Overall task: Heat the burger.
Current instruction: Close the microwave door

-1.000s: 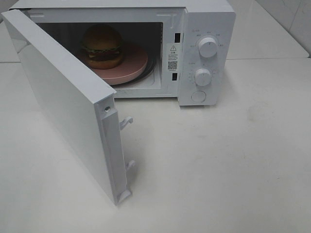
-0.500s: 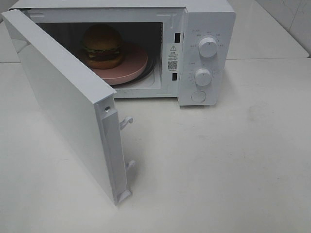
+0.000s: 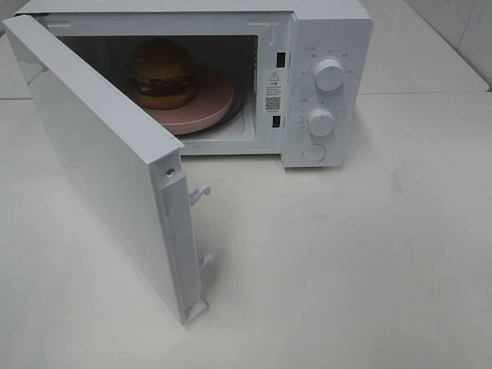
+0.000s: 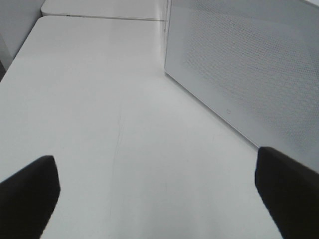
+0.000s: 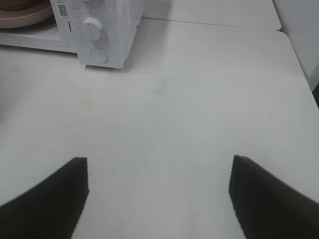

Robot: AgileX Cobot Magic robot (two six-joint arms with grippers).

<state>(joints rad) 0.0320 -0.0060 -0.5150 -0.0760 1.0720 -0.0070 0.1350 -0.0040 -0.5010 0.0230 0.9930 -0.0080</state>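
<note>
Listing from your arms outward, the scene held these items.

- Left jaws: spread wide and empty, low over the tabletop (image 4: 99, 99). The meshed broad face of the door (image 4: 239, 59) stood near them, off to one side.
- Right jaws: likewise parted and holding nothing, over bare tabletop, well apart from every object.
- Door: upright, swung out from its hinge on the left side of the microwave (image 3: 330, 31). Its free edge was toward you, and its two latch hooks (image 3: 200, 192) pointed toward the microwave's front. It stood between your left arm and the cavity.
- Control panel: upper knob (image 3: 329, 74), lower knob (image 3: 320, 121) and round button (image 3: 314, 152), on the microwave's right side. Only open tabletop lay between it and your right jaws.
- Pink plate (image 3: 211, 104): flat inside the cavity.
- Burger (image 3: 161, 73): upright on the plate, toward its left, bun dome up. It was well inside the cavity, far from both jaws, and seemingly needed no grasp.

Judgement: the coming move turned on the door's position relative to your left jaws. That arm was nearer and apparently on the door's outer side, so a push away and rightward looked likely to shut it. Nothing visible blocked the swing. The knobs would then suit your right arm.
</note>
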